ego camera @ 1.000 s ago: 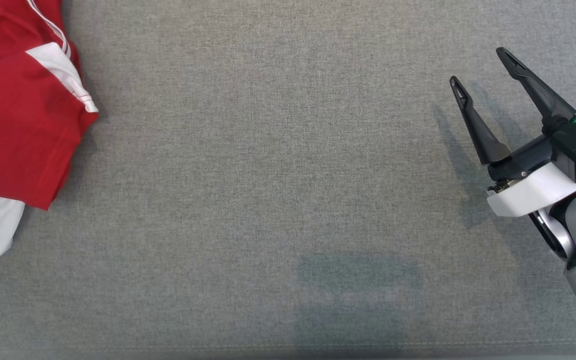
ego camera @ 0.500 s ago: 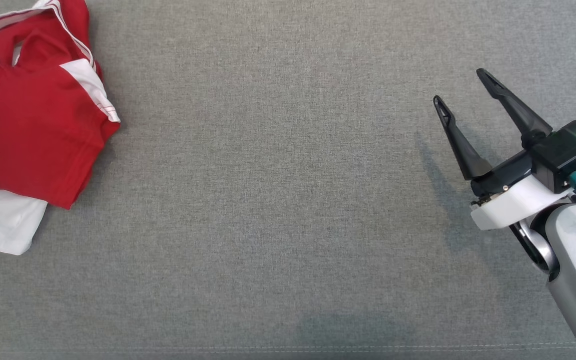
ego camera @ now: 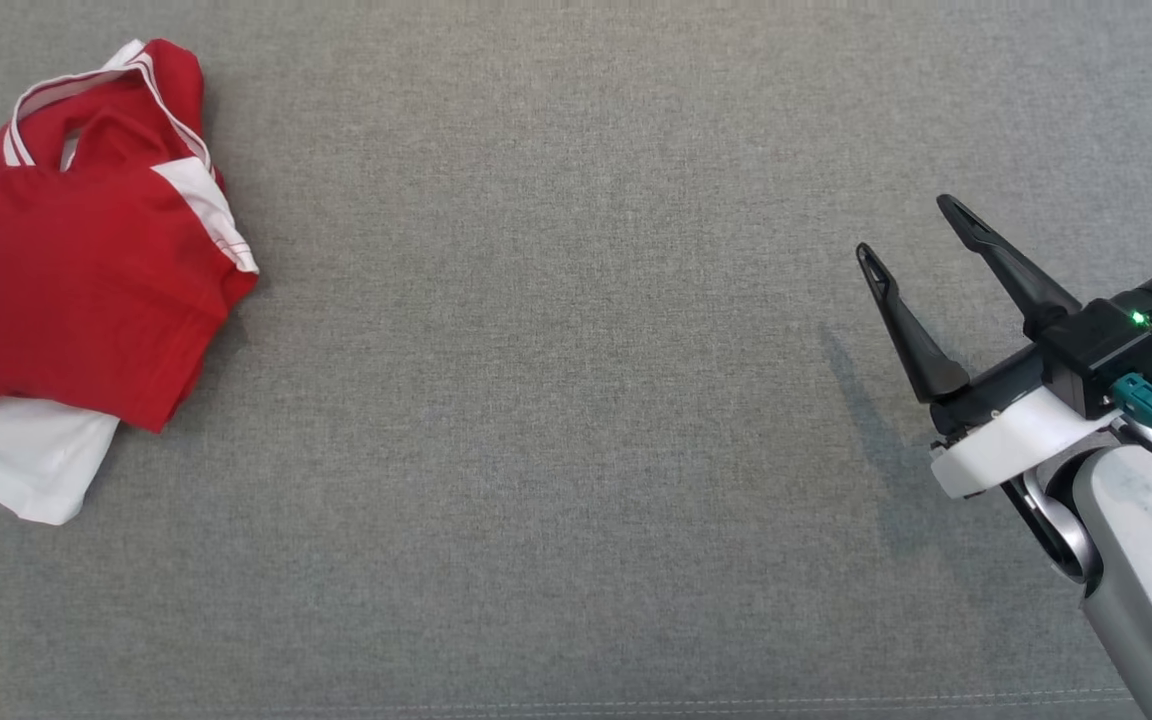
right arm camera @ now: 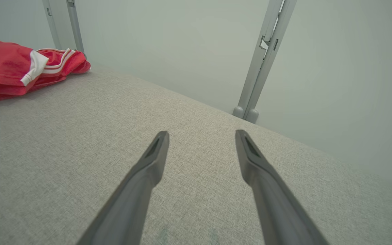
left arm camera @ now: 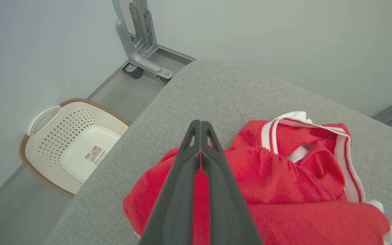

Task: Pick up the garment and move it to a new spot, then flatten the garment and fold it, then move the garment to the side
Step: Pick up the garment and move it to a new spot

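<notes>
Head view has shifted; more of the red-and-white jersey shows at left edge. Left gripper pressed together, empty, above it. Right gripper spread, right edge, well apart.

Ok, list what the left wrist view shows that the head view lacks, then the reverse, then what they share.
Left wrist view's own: the left gripper, shut, its fingers above the garment; a cream basket on the floor; a metal frame foot by the wall. Head view's own: the right gripper, open, over the bare grey fabric surface. Shared: the red and white garment, bunched on that surface.
</notes>
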### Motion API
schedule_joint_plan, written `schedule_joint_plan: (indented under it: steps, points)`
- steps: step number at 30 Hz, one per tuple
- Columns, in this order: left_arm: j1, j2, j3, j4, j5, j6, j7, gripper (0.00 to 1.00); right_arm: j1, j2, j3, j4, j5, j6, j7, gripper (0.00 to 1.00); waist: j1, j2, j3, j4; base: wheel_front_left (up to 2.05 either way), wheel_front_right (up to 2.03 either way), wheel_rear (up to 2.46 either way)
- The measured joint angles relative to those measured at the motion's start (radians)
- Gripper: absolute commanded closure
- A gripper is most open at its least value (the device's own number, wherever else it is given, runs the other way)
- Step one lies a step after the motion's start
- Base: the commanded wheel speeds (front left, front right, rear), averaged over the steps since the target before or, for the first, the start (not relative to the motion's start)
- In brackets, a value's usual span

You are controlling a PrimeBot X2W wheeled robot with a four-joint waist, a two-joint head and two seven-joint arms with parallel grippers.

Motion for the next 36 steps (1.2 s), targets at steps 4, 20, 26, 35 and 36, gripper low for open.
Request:
schedule_joint_plan:
  steps: [4, 20, 26, 35, 36]
  points:
    - [0.000, -0.027, -0.015, -0.012, -0.003, -0.045, -0.047, 1.00, 0.002, 0.009, 0.000, 0.017, 0.009, -0.003, -0.009, 0.00, 0.0000, 0.0000, -0.037, 0.002, 0.00, 0.00, 0.00]
    - [0.190, -0.041, -0.118, -0.158, 0.074, -0.118, -0.304, 0.00, 0.109, 0.047, 0.005, 0.067, 0.043, -0.021, -0.019, 0.00, 0.0000, 0.0000, -0.220, -0.011, 0.00, 0.00, 0.00]
    - [0.340, -0.071, -0.163, -0.231, 0.088, -0.123, -0.392, 0.00, 0.170, 0.049, -0.006, 0.066, 0.052, -0.033, -0.019, 0.00, 0.0000, 0.0000, -0.281, -0.028, 0.00, 0.00, 0.00]
    - [0.572, -0.141, -0.190, -0.294, 0.109, -0.123, -0.522, 0.00, 0.232, 0.051, -0.015, 0.063, 0.063, -0.053, -0.027, 0.00, -0.0001, 0.0000, -0.341, -0.072, 0.00, 0.00, 0.00]
    - [0.588, -0.151, -0.192, -0.302, 0.109, -0.123, -0.534, 0.00, 0.239, 0.052, -0.017, 0.063, 0.066, -0.058, -0.027, 0.00, 0.0000, 0.0000, -0.346, -0.077, 0.00, 0.00, 0.00]
